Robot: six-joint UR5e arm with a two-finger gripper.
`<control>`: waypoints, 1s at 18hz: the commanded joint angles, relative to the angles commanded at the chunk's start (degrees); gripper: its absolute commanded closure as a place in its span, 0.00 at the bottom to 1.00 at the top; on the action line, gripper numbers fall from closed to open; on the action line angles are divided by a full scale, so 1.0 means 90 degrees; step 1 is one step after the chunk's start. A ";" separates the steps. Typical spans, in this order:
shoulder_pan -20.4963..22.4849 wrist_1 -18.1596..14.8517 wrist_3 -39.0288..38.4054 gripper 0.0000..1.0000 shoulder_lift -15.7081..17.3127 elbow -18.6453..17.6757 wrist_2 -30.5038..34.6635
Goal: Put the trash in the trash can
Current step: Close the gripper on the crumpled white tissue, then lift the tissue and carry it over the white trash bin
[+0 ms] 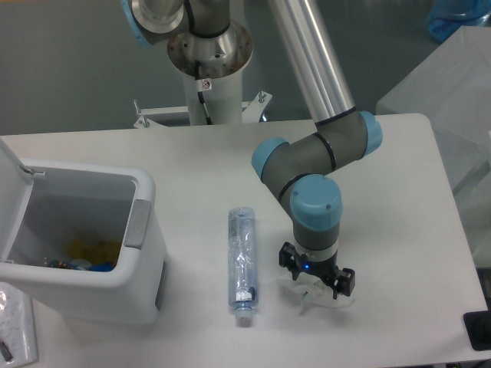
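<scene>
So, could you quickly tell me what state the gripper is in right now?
Gripper: open, fingers spread on either side of the crumpled wrapper, down at it but not closed on it.

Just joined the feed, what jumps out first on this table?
The arm's pincer is right down on the crumpled wrapper near the front edge, jaws spread to either side of it. A crushed bottle lies to its left, and the open trash can stands at the far left.
</scene>
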 joint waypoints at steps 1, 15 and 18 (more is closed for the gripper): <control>-0.0048 0.0000 0.0000 0.92 0.0029 -0.0019 0.0000; -0.0049 0.0000 -0.1473 1.00 0.0342 0.0849 -0.0828; -0.0059 0.0000 -0.1884 1.00 0.0604 0.0928 -0.1258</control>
